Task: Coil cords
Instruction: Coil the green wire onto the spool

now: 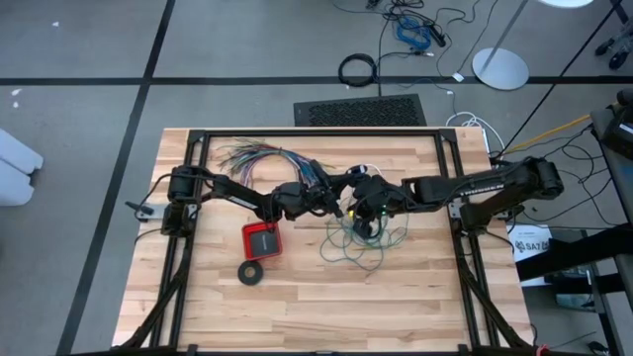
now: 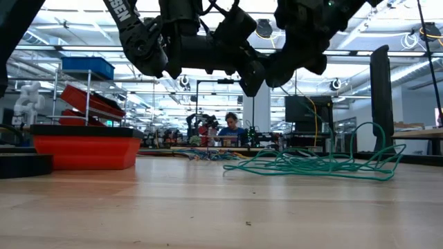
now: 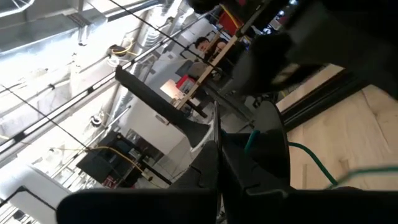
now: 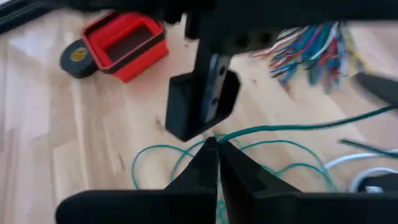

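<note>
Pale butcher-block wood of the tabletop (image 2: 208, 207) fills the foreground at table height, with a loose tangle of thin teal-green wire (image 2: 311, 162) sprawled a little right of the tabletop's middle, still far from a coil. Above it the two dark arms meet over the centre. The right hand (image 4: 217, 146) hovers with its fingers pressed together; a teal strand runs out from just at the fingertips, but whether it is truly pinched or merely crossing behind them cannot be told. The left hand (image 3: 217, 134) is likewise closed, a short length of the teal wire showing beside its fingers, with no clear hold visible.

A thin white cord (image 4: 367, 171) lies by the tangle's far side; its small black piece cannot be made out. Towards the far edge spreads a fanned bundle of many-coloured wires (image 1: 267, 158). Left of the tangle sit a shallow red plastic tray (image 1: 262, 239) and, nearer the front edge, a black tape-like ring (image 1: 251, 272).

The risks look plain enough: with both hands so close together, a pull on one strand could drag the whole tangle and tighten its crossings into knots, sweep the white cord along, or snag the coloured bundle. The thin wire could also slip from closed fingertips, and the hands themselves could collide.
</note>
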Controlling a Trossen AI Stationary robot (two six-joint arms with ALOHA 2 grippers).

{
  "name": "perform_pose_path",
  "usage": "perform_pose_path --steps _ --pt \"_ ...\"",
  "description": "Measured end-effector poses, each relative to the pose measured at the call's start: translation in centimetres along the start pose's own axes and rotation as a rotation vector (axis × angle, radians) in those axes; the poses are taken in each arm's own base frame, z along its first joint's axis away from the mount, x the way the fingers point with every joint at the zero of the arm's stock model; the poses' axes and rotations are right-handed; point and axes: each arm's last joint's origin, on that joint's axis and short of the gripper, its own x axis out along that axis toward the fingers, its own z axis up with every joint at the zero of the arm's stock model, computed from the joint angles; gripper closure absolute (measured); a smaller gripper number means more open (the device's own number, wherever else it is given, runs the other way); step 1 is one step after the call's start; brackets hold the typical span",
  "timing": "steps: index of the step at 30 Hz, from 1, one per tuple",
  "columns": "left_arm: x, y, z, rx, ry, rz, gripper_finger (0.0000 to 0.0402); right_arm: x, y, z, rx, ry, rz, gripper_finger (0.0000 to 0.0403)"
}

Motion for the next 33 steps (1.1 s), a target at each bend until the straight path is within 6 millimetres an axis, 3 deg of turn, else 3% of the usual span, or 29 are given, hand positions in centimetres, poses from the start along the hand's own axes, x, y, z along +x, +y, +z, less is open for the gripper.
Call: perform_pose_path --steps 11,33 --pt "-0.1 -0.2 0.2 -0.003 -0.014 -0.012 0.0401 -1.0 -0.9 1.8 0.021 0.009 -0.072 0.0403" --pt "-0.3 -0.2 0.7 -0.095 -0.035 0.001 0.0401 -0.2 -1.8 1.3 -0.022 0.09 -0.124 0.0403"
